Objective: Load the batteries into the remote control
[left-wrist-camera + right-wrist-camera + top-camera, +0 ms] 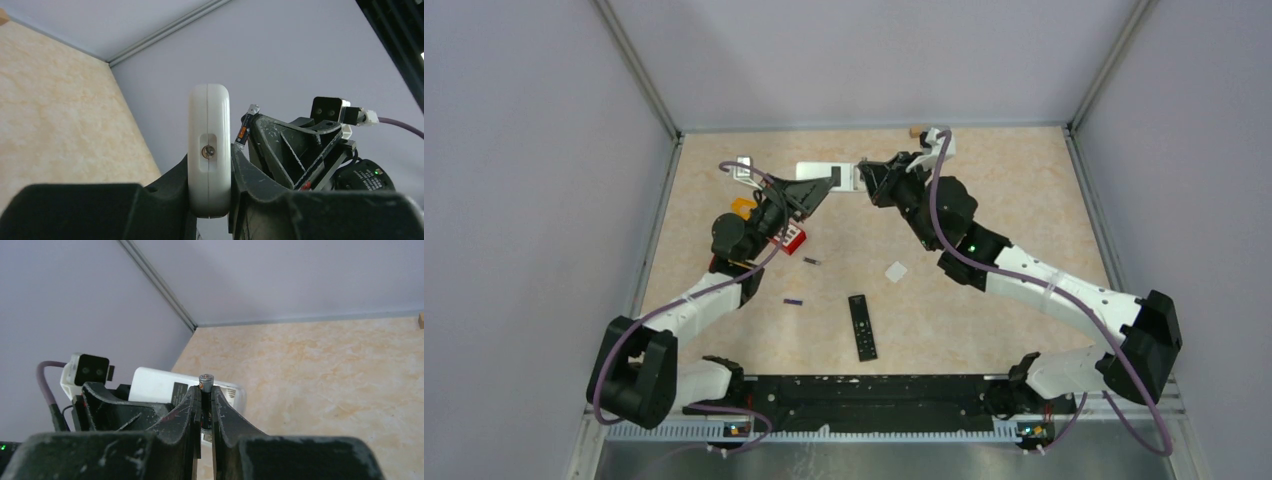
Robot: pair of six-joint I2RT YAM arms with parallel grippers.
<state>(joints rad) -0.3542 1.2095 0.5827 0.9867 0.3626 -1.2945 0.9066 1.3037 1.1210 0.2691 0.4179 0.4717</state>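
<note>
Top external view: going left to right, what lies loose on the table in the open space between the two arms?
purple battery → dark battery → black remote → white square

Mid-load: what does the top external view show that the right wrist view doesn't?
Only top external: a thin dark battery and a purple-tinged battery loose on the table, plus a slim black remote. Only right wrist: the metal cap of the small dark battery pinched in the right gripper. Both: the white plastic remote in the left gripper.
</note>
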